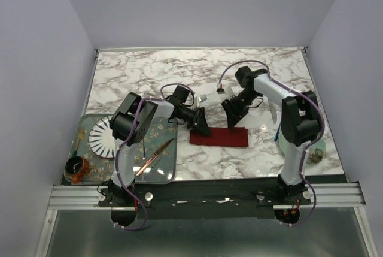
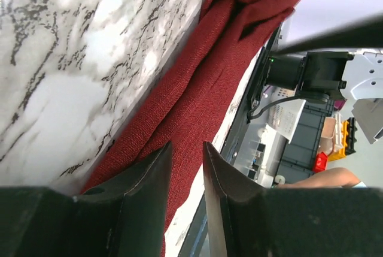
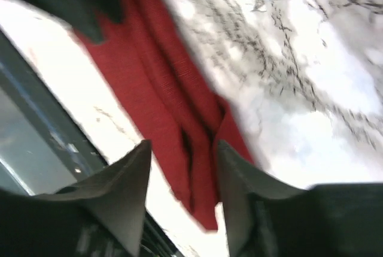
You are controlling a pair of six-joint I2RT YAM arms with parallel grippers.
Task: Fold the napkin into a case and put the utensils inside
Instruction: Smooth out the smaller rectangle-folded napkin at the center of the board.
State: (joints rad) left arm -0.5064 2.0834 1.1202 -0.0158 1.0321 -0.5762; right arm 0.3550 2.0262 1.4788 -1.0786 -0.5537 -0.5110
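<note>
Both spread, left gripper is at the folded napkin and right gripper moves above it; tray holds a copper knife

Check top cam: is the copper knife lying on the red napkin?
No. The copper knife lies on the tray at the left, well apart from the napkin.

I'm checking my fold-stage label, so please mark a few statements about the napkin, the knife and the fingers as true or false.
1. The napkin lies folded as a long strip on the marble table. True.
2. The copper knife lies on the napkin. False: it lies on the tray at the left.
3. The right gripper has its fingers shut. False: they stand apart, with cloth in view between them.
4. The left gripper is at the napkin's left end. True.
</note>
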